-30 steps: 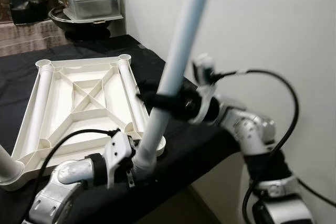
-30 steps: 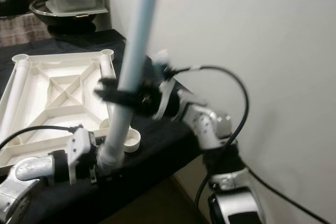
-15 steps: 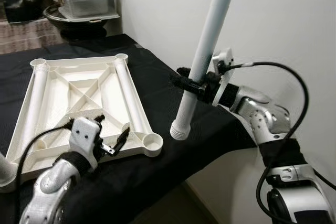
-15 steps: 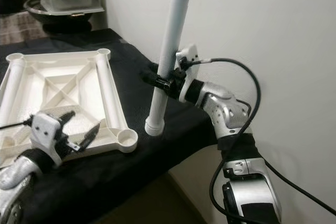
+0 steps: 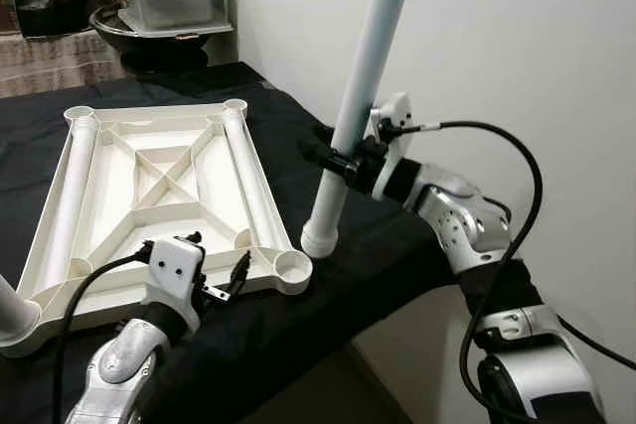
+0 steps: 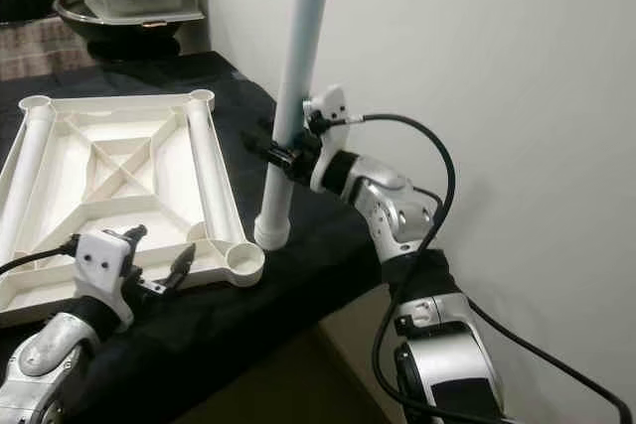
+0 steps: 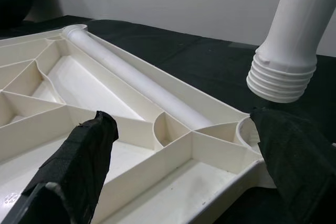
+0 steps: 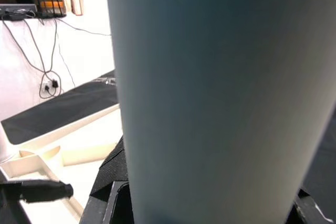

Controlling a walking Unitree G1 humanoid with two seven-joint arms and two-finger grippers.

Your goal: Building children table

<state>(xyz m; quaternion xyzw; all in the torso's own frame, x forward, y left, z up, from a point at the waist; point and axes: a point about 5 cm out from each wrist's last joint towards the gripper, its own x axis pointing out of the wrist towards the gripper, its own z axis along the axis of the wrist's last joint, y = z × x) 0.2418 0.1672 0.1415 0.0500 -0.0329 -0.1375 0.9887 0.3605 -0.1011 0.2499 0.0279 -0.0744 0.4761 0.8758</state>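
Assembly stood early: inverted tabletop lay on black cloth, its near-right corner socket empty; right gripper clamped the leg upright at the socket's 1 o'clock, unthreaded; left gripper hovered open and empty at its 9 o'clock.

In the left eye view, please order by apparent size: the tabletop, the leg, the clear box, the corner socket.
1. Tabletop, by far the largest.
2. Leg, long but thin; it is nearer the camera, so its true rank is unsure.
3. Clear box, far off, so it looks small.
4. Corner socket.
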